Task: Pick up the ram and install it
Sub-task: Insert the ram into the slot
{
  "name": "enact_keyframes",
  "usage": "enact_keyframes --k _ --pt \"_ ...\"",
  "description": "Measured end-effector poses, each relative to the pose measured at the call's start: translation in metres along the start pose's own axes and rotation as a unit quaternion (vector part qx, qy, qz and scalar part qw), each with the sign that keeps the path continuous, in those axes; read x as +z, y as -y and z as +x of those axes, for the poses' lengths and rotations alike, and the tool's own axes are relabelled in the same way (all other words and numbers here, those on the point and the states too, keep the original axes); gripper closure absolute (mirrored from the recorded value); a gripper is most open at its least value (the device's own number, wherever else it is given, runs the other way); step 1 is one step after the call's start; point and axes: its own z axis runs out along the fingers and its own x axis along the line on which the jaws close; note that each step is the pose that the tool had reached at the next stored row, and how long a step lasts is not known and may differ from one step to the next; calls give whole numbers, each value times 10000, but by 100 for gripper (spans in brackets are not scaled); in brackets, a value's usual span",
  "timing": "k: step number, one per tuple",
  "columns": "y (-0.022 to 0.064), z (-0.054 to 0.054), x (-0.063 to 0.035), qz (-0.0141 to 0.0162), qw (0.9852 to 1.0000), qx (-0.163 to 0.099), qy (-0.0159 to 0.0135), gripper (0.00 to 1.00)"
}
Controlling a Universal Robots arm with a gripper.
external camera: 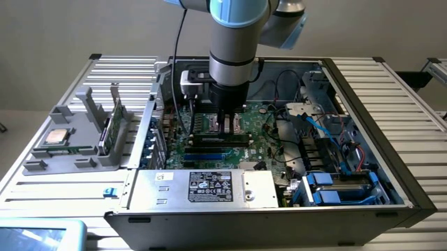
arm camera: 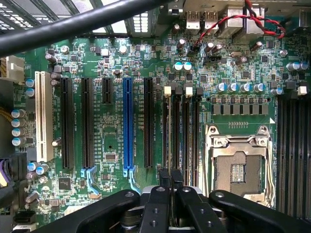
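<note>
claw (external camera: 229,127): down inside the open PC case (external camera: 363,104), fingers close together, pinching the ram (external camera: 221,139) by its top edge
ram: long dark stick lying along the memory slots (arm camera: 181,131), just beside the empty CPU socket (arm camera: 238,167), on the motherboard (arm camera: 112,121)
step: install, seating phase; pickup looks done
seating: can't tell if it's fully home or the latches are closed
next move needs: straight push down, stick lined up with its slot, even pressure at both ends
risk: tilt jams one end
holder (external camera: 70,151): on the bench at the case's side on the exterior view's left, processor chip (external camera: 57,136) in it
</note>
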Motion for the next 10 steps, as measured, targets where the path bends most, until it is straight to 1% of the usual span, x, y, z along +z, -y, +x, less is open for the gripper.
enact_keyframes --k 3,10 --pt "-3 1 7 -7 10000 1 -9 89" --pt "-3 1 17 -7 10000 1 -9 89"
